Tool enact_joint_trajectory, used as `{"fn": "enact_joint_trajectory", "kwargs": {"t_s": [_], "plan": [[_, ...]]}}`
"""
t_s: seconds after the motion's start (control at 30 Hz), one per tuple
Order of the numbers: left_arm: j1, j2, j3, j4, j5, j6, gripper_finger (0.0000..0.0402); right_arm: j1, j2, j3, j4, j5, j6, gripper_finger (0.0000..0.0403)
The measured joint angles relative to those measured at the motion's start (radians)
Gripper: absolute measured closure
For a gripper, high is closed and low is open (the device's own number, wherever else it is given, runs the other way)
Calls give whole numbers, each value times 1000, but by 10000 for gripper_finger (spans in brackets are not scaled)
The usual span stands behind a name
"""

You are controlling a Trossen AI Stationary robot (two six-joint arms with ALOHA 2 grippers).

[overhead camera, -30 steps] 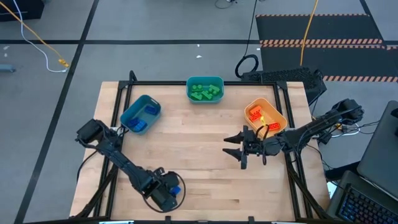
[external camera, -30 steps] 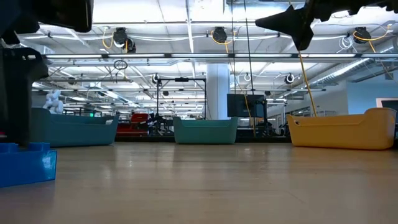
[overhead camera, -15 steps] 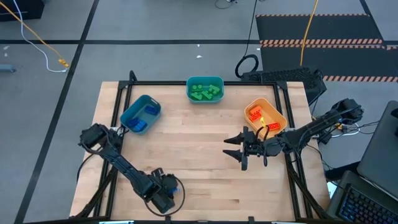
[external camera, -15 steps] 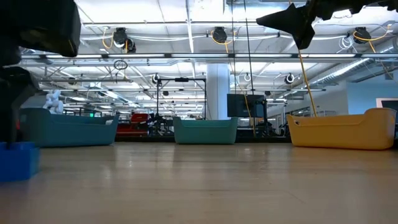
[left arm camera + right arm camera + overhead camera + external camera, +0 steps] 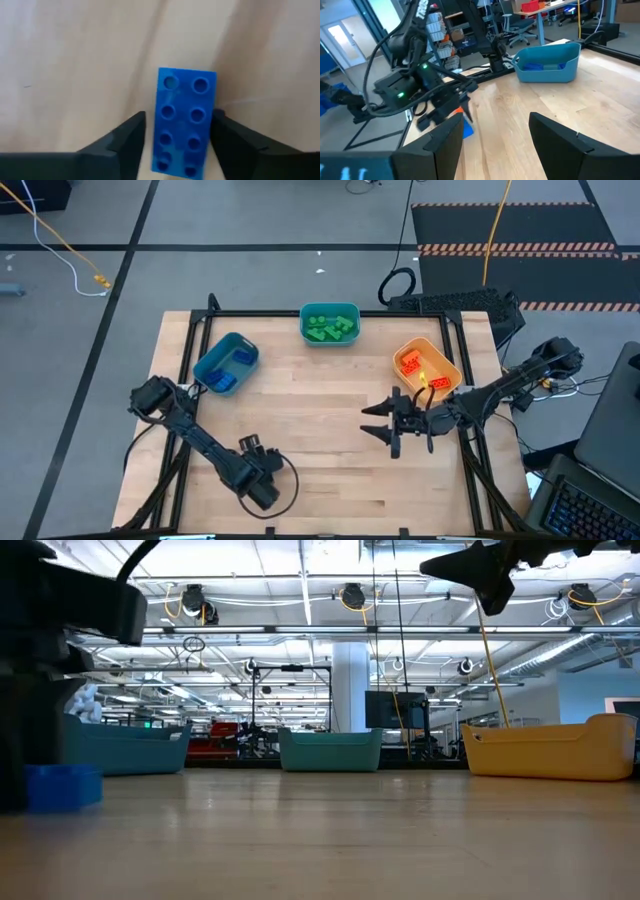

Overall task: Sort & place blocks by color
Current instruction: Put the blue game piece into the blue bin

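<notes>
One blue eight-stud brick (image 5: 186, 122) shows stud side up between my left gripper's (image 5: 178, 125) fingers. In the high view the left gripper (image 5: 258, 478) stands near the table's near edge, left of centre, and hides the brick. The low view shows the brick (image 5: 65, 787) beside the dark gripper. My right gripper (image 5: 387, 426) hangs open in the air near the orange bin, touching nothing. Other bricks lie sorted in the bins: blue (image 5: 238, 358), green (image 5: 330, 328) and orange (image 5: 412, 364). My left gripper is closing on the blue brick at its two long sides (image 5: 212, 127), toward one end, with it between the two fingers. The fingers come from above, pointing down, and lie across the brick. It sits level, studs up. Whether its underside is off the table, I cannot tell.
Three bins stand along the far side: a blue bin (image 5: 227, 363) at far left, a teal bin (image 5: 329, 311) at far centre and an orange bin (image 5: 441, 360) at right. Bare wood lies between the two grippers. A black frame rail (image 5: 190, 360) borders the table.
My left gripper has moved a little toward the table's far and left edges and has turned about. The blue brick has gone with it, away from the near edge, and now sits hidden under the gripper in the high view.
</notes>
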Motion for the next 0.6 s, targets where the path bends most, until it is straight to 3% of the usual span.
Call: {"fn": "enact_joint_trajectory", "kwargs": {"t_s": [0.13,0.43,0.6], "plan": [[9,-18,-4,-33,23,61,268,17,0,0,-6,0,-3,183],[92,-186,-6,-237,93,193,268,22,27,0,-6,4,25,183],[189,-359,-5,-432,-18,230,268,22,49,-1,7,4,28,183]]}}
